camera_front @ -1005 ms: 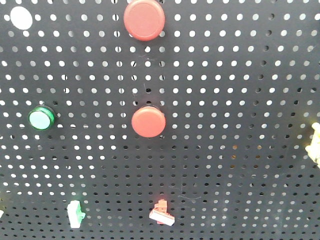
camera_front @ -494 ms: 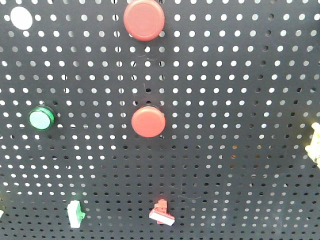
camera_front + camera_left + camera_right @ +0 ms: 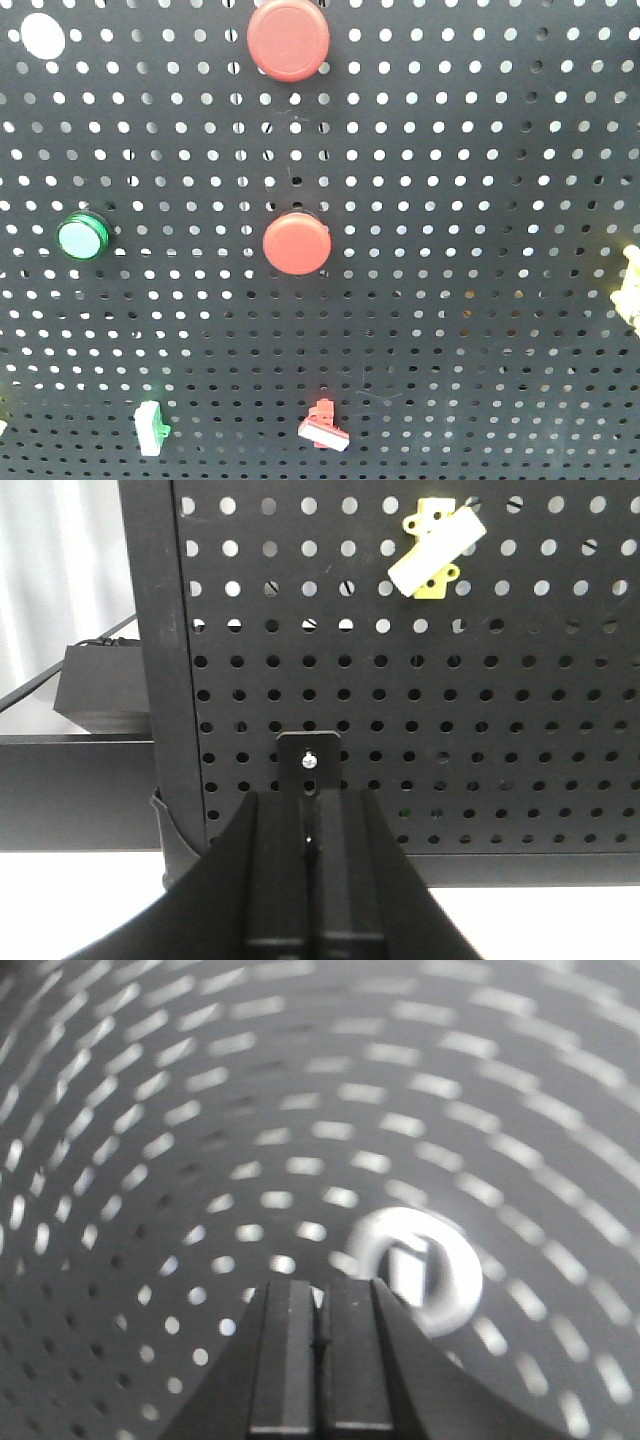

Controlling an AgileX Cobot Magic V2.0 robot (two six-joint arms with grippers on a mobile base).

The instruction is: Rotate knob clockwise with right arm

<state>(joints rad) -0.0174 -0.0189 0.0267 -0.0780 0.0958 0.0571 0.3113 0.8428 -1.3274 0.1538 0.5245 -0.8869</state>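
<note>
In the right wrist view the knob [image 3: 420, 1270] is a pale ring with a bar across its middle, blurred, on the perforated black panel [image 3: 200, 1110]. My right gripper [image 3: 320, 1288] is shut with nothing between its fingers. It sits just left of the knob and below it, and whether they touch I cannot tell. My left gripper [image 3: 310, 798] is also shut and empty, low in front of the panel [image 3: 500, 730] near a small screwed bracket [image 3: 309, 755]. Neither gripper shows in the front view.
The front view shows the panel [image 3: 480, 200] with two red round buttons [image 3: 288, 38] [image 3: 296, 243], a green button [image 3: 81, 237], a white disc [image 3: 42, 35], a green-white switch [image 3: 151, 428], a red switch [image 3: 323, 424] and a yellow part [image 3: 630, 285]. A yellow-white switch [image 3: 432, 545] sits above my left gripper.
</note>
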